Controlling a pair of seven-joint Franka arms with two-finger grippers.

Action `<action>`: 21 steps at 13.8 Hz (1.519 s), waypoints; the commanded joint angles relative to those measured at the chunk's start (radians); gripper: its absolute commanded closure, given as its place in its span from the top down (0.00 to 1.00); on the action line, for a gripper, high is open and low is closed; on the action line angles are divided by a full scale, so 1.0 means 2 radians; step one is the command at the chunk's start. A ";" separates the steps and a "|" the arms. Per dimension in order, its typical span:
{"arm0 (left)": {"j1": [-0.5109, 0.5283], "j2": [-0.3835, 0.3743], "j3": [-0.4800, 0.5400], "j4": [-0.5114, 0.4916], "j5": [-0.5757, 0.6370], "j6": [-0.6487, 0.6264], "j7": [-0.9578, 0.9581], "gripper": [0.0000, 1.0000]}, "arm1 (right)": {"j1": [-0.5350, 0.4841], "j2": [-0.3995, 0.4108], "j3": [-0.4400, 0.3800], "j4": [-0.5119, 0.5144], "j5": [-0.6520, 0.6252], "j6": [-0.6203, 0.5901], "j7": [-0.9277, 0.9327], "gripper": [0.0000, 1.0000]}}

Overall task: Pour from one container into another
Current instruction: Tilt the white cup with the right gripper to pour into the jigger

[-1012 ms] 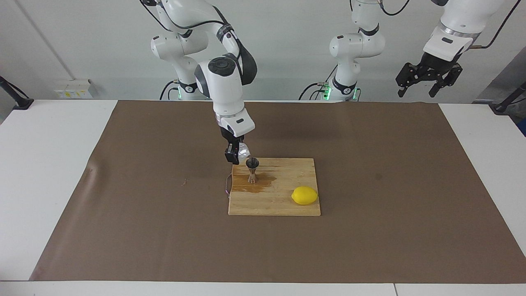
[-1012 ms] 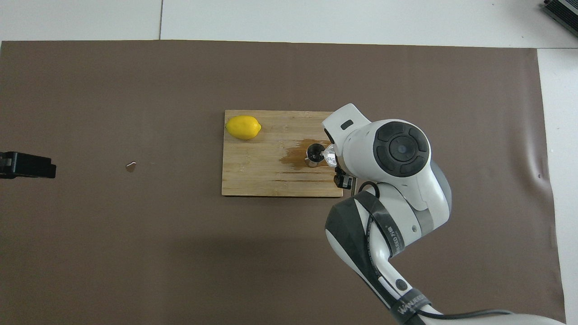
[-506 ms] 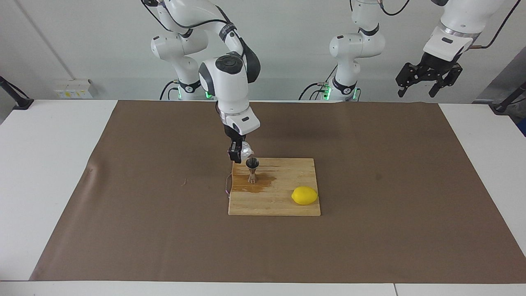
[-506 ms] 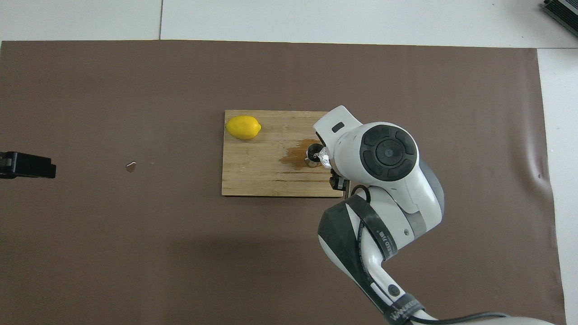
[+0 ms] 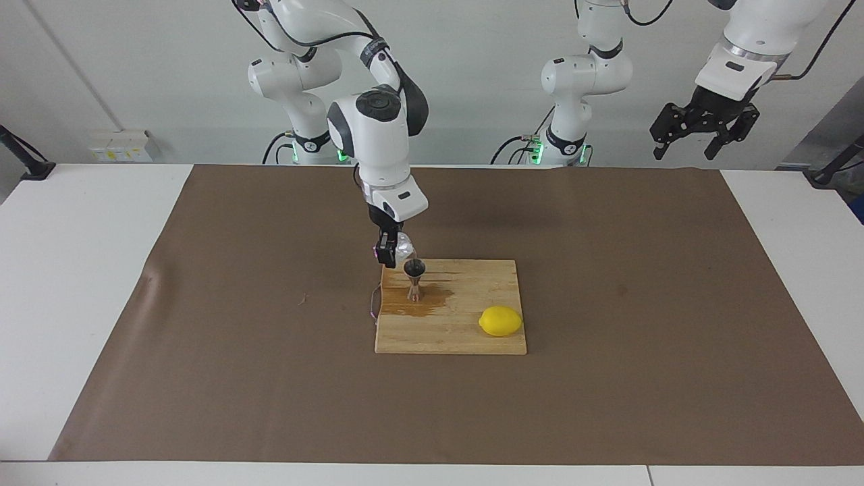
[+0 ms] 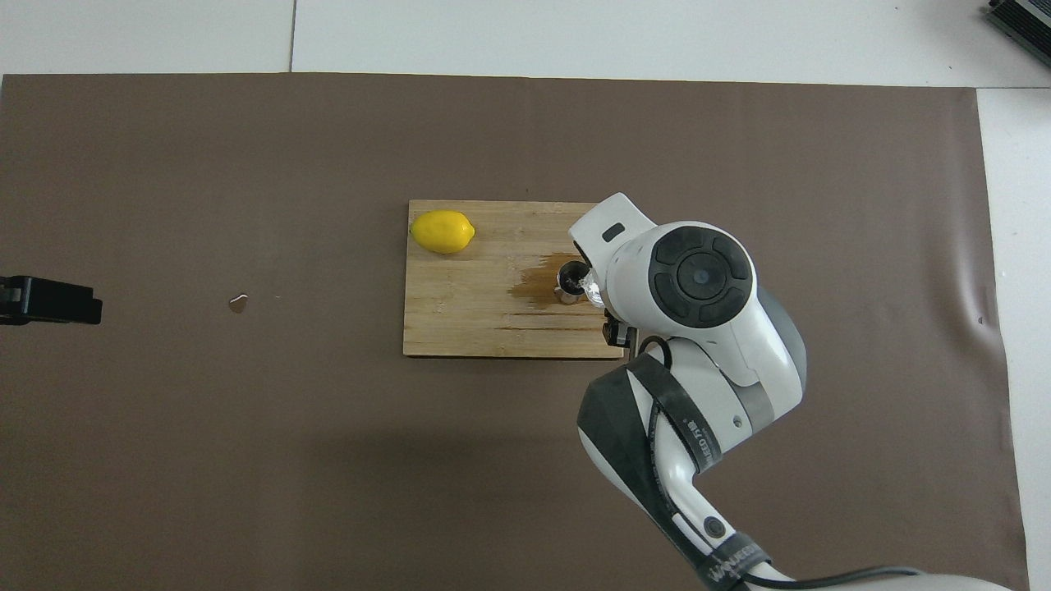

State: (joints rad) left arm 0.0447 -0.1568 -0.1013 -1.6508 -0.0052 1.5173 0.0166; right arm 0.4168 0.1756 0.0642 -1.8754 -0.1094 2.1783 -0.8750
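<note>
I am holding the right arm bent over the wooden board, wrist pointing down; the right gripper is clamping the glass cup, tipping it over the jigger; the jigger is standing upright in a wet patch on the board, toward the right arm's end, a lemon well apart; the left gripper is waiting aloft, fingers spread.
</note>
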 commanded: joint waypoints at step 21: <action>0.005 -0.010 -0.002 -0.005 0.002 -0.006 0.001 1.00 | -0.007 0.003 0.000 0.017 0.026 0.005 0.060 0.37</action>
State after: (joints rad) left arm 0.0447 -0.1568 -0.1012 -1.6508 -0.0052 1.5170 0.0166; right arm 0.4116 0.1817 0.0594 -1.8572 -0.0922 2.1817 -0.7686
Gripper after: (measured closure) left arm 0.000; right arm 0.485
